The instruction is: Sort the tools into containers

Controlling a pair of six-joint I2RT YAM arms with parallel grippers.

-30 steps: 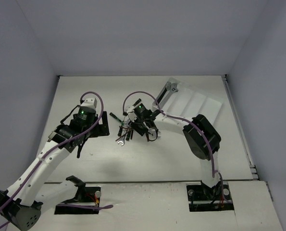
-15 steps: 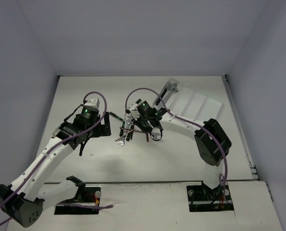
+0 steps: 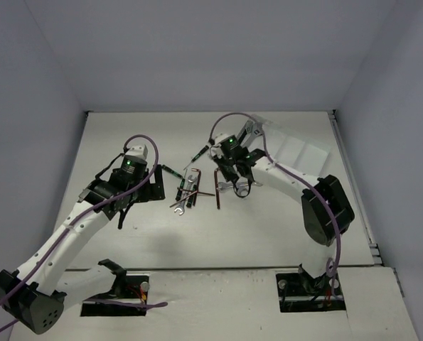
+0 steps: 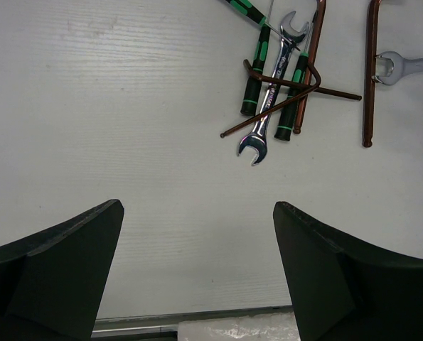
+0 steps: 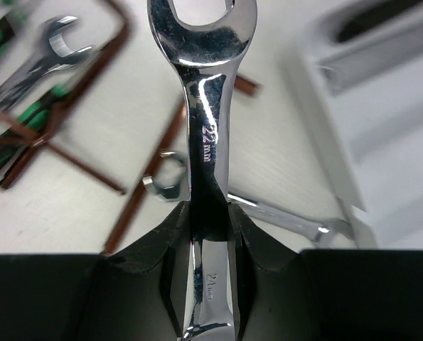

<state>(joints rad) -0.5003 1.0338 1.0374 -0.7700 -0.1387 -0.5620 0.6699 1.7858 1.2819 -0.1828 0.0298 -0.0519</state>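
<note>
Held wrench: the silver open-end wrench (image 5: 207, 128) is hanging above the table, between the tool pile (image 4: 279, 78) and the tray (image 3: 307, 153), and is not yet in any compartment.
Right gripper (image 5: 210, 213): it is clenching the wrench's shank near mid-length, with its jaws narrow.
Left gripper (image 4: 197, 213): it is hovering released beside the pile, its jaws wide and holding nothing.
Risk: you are gripping a slick, flat shank. On a quick swing it may be pivoting or sliding out, or its head may be catching the tray wall.
</note>
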